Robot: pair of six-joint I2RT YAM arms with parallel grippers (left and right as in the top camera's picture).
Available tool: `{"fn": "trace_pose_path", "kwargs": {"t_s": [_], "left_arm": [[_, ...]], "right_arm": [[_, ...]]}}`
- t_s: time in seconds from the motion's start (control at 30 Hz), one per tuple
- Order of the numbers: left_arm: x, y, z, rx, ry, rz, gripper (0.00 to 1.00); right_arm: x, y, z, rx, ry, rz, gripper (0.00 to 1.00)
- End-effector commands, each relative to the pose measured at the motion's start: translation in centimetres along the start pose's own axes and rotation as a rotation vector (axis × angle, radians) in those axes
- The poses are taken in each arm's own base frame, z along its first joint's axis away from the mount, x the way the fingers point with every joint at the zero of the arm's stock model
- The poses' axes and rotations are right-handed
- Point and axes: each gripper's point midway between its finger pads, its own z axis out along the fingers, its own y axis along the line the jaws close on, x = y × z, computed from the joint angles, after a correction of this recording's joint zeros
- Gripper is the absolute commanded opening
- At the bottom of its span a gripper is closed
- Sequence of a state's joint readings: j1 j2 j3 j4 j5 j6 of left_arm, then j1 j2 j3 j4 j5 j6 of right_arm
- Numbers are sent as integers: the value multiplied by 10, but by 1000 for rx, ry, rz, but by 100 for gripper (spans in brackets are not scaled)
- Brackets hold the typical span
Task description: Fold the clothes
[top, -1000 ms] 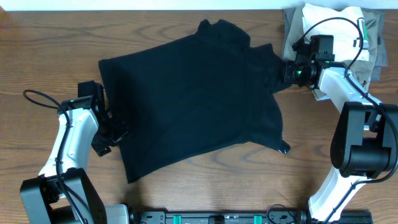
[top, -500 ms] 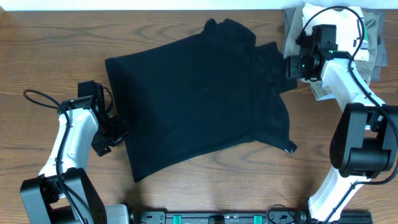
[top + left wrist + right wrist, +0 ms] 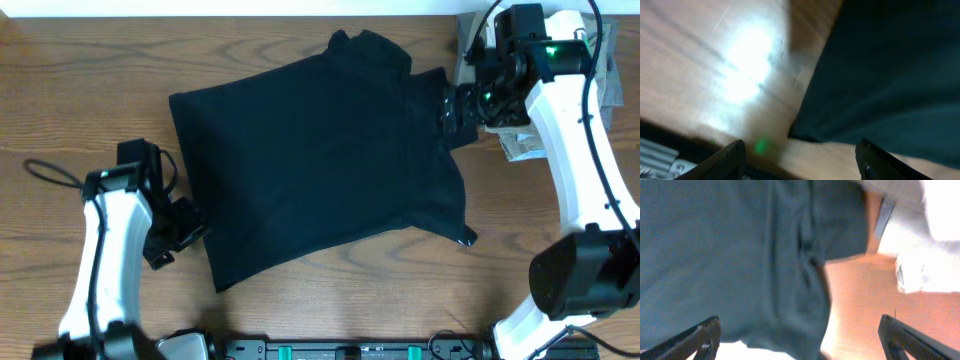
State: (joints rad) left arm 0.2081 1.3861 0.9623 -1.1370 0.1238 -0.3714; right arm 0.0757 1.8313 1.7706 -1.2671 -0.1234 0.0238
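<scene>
The clothes (image 3: 320, 150), one black garment, lie spread flat across the middle of the wooden table (image 3: 90, 60), with a sleeve bunched at the right (image 3: 440, 100). My left gripper (image 3: 185, 228) sits at the garment's lower left corner, open. In its wrist view the jaws (image 3: 800, 161) frame bare wood, and the black hem (image 3: 890, 65) lies just ahead. My right gripper (image 3: 450, 108) hovers over the right sleeve, wide open. Its wrist view shows the cloth (image 3: 730, 245) lying loose below the spread jaws (image 3: 800, 341), with nothing gripped.
A pile of folded white and grey garments (image 3: 560, 40) sits at the back right corner, close behind the right arm; its white cloth (image 3: 925, 270) shows in the right wrist view. The arms' base rail (image 3: 350, 350) runs along the front edge.
The right gripper has opened and let go of the sleeve, lifting well above it. The garment slid a little to the right before that. The left arm has shifted slightly toward the front.
</scene>
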Motion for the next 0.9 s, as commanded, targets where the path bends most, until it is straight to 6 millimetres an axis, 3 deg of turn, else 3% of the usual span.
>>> {"fn": "trace_pose_path", "kwargs": {"t_s": [0.0,0.13,0.27,0.6,0.87], "left_arm": [[5,1,-31,50,-99,-60,72],[25,3,-47,99,-160,-132,72],[37,-1,-48,140,-201,-169,72],[61,-5,13,72,-92,-184,67],[67,0,49,34,-30,-184,61]], "right_arm": [[16,23,-13,-24,35,41,98],[36,35,-17,40,90,74,97],[46,37,-14,134,110,110,97],[77,29,14,183,218,171,97],[79,21,22,183,222,195,96]]}}
